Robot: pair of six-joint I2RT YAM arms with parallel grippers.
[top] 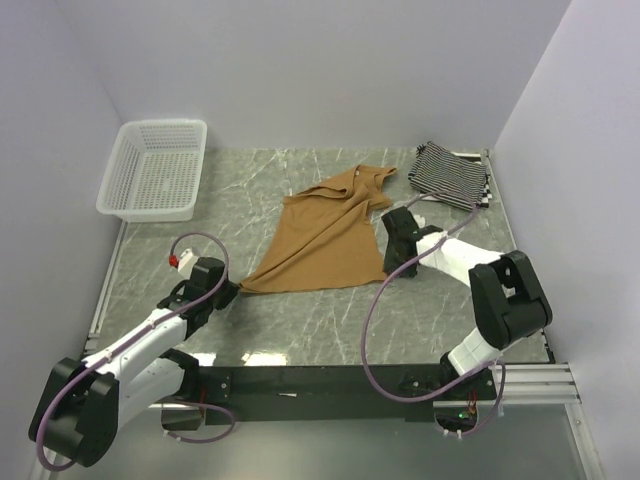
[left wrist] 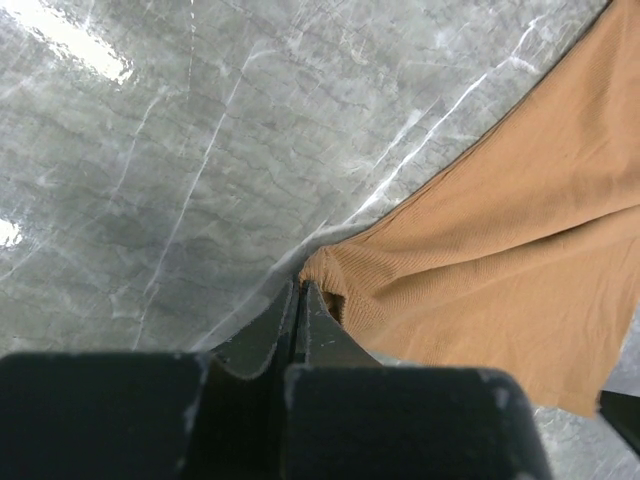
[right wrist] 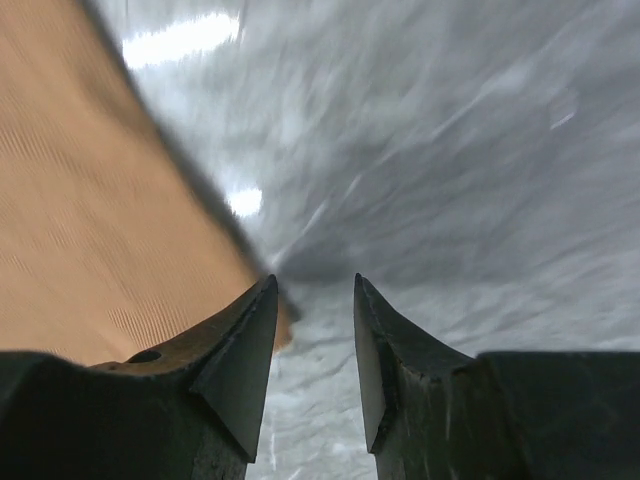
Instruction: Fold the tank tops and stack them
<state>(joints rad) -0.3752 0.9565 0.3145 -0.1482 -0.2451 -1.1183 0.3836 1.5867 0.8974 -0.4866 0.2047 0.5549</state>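
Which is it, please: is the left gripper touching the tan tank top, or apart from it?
Touching. In the left wrist view the left gripper is shut on a bunched corner of the tan tank top.

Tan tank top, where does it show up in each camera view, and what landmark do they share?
Top external: the tan tank top lies spread out at the picture's centre.
Left wrist: the tan tank top fills the right side.
Right wrist: the tan tank top fills the left side.
Shared landmark: the grey-green marble tabletop, beside the top in every view.
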